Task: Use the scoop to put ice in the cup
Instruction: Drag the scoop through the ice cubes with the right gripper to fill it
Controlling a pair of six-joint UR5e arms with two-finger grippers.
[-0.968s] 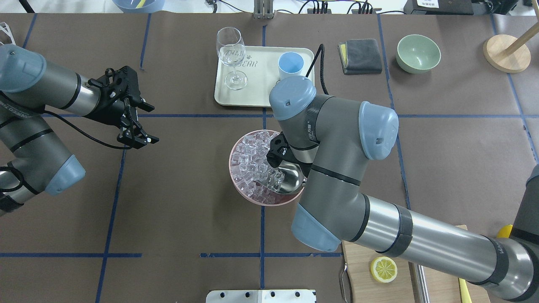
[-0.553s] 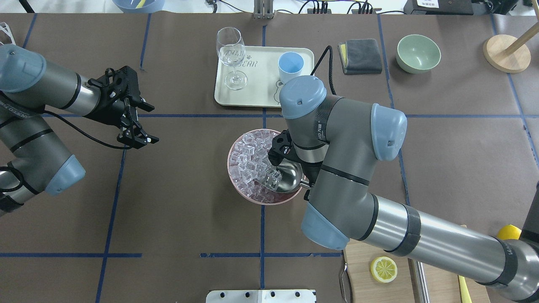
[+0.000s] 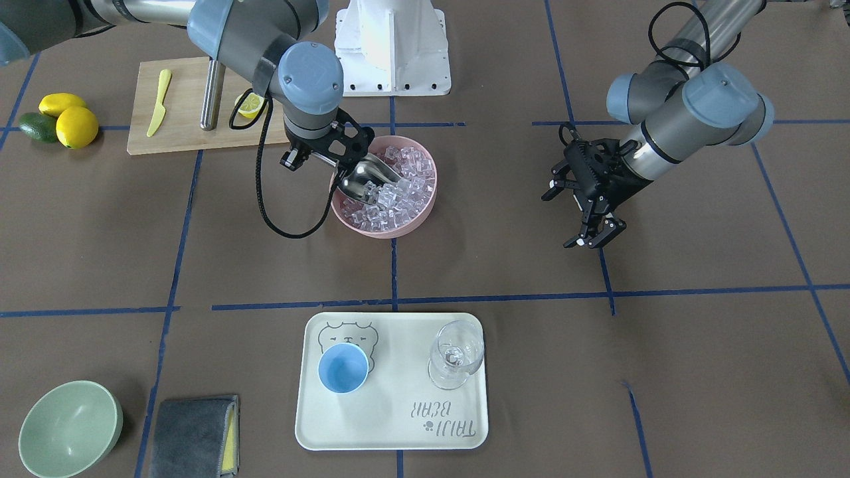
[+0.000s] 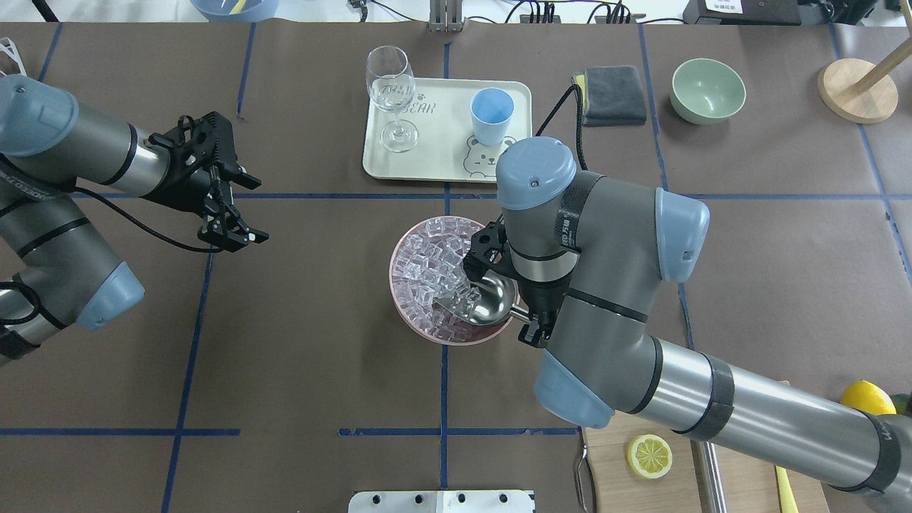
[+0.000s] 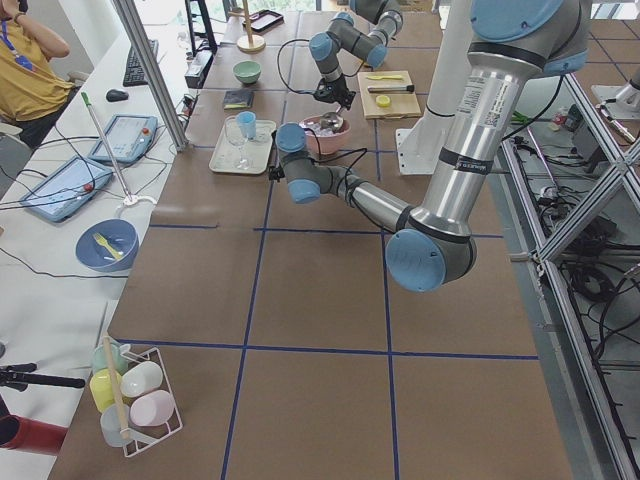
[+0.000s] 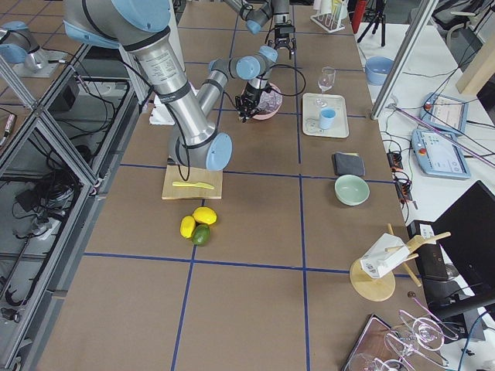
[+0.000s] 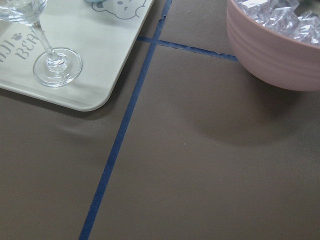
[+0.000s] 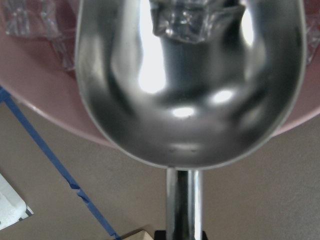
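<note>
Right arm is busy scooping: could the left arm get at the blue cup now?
Probably yes: the left gripper is open and empty, and the cup stands uncovered on the tray. It would have to skirt the wine glass nearer it.

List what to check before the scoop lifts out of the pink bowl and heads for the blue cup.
1. Grip: right gripper shut on the scoop handle: ok.
2. Load: trough looks mostly bare, ice only at its mouth: not ok.
3. Target: cup upright, empty, on the tray: ok.
4. Obstacle: wine glass apart from the cup: ok.
5. Left gripper open, well aside of the pink bowl: ok.
</note>
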